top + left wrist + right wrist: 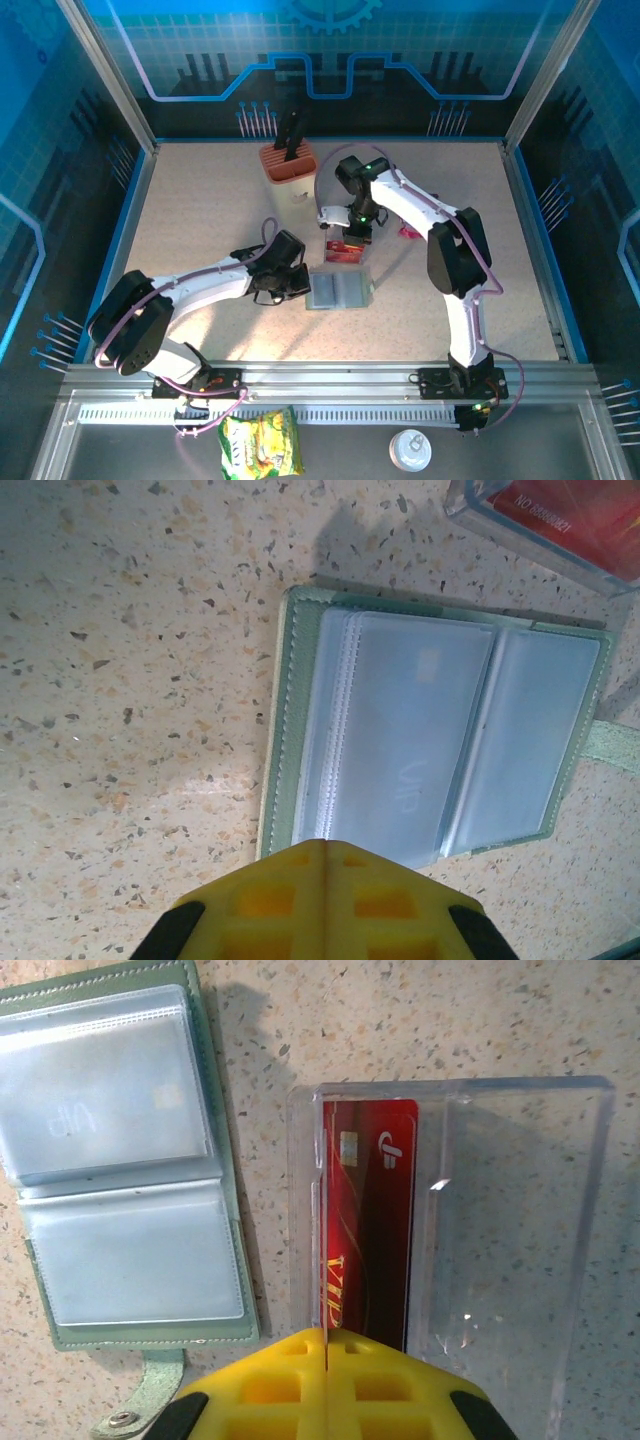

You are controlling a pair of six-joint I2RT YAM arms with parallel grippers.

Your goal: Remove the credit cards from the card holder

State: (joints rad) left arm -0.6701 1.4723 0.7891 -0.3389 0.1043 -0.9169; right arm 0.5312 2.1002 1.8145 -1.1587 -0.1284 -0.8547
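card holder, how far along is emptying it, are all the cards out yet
Done: one red card sits in the clear stand, the shut right gripper over it. In hand: the card holder lies open, the shut left gripper at its edge. Left: a pale VIP print shows through one sleeve, so probably at least one card is inside.

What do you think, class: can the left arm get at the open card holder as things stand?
Probably yes. The left gripper is right by the card holder, which lies open and flat with nothing between them.
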